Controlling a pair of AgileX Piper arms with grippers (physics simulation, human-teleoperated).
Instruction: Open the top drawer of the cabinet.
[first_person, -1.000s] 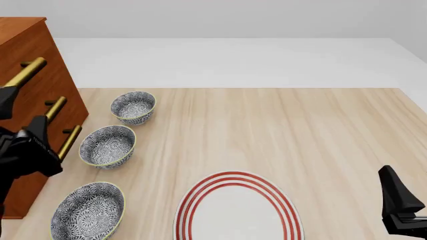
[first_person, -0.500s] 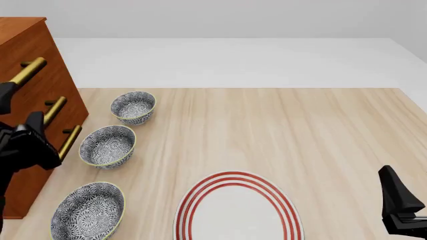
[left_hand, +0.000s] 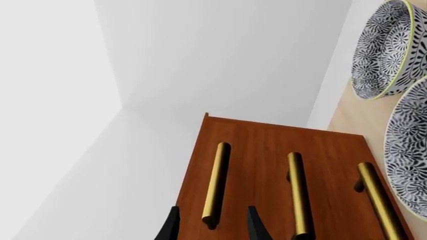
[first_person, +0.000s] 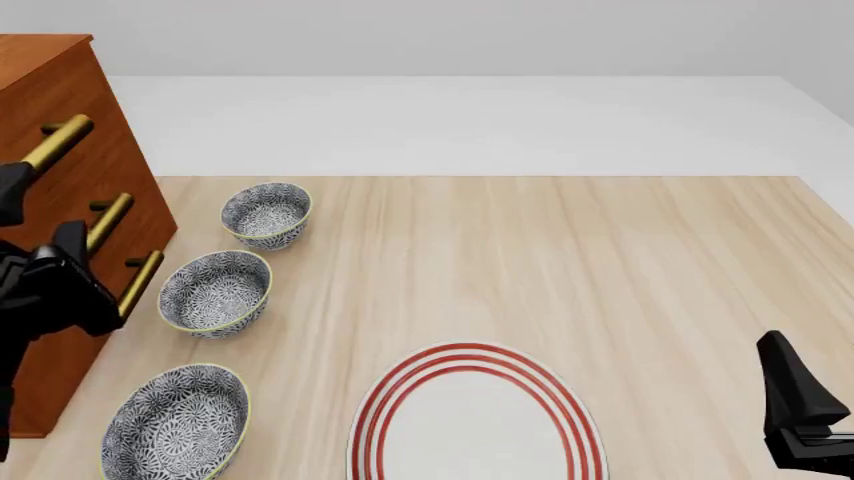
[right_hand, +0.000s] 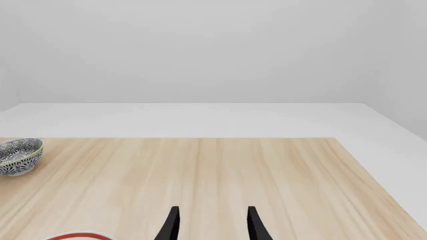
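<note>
The cabinet (first_person: 60, 370) stands at the table's far left, reddish-brown, with three brass bar handles on a flat front (left_hand: 267, 150). The top drawer (first_person: 83, 100) carries the uppermost handle (first_person: 60, 140). In the left wrist view that handle (left_hand: 217, 180) runs away from me, and its near end lies between the two fingers of my left gripper (left_hand: 212, 230), which is open. From the front, the left gripper (first_person: 38, 222) is right against the cabinet front. My right gripper (first_person: 798, 400) hangs open and holds nothing at the table's near right (right_hand: 212, 225).
Three patterned bowls (first_person: 267, 214) (first_person: 215, 291) (first_person: 176, 422) stand in a row just right of the cabinet. A white plate with red rings (first_person: 477, 415) lies at the near middle. The two lower handles (left_hand: 299, 195) (left_hand: 380, 200) sit below the top one.
My left gripper has shifted slightly left and up, closer to the cabinet front. The right arm has not moved.
</note>
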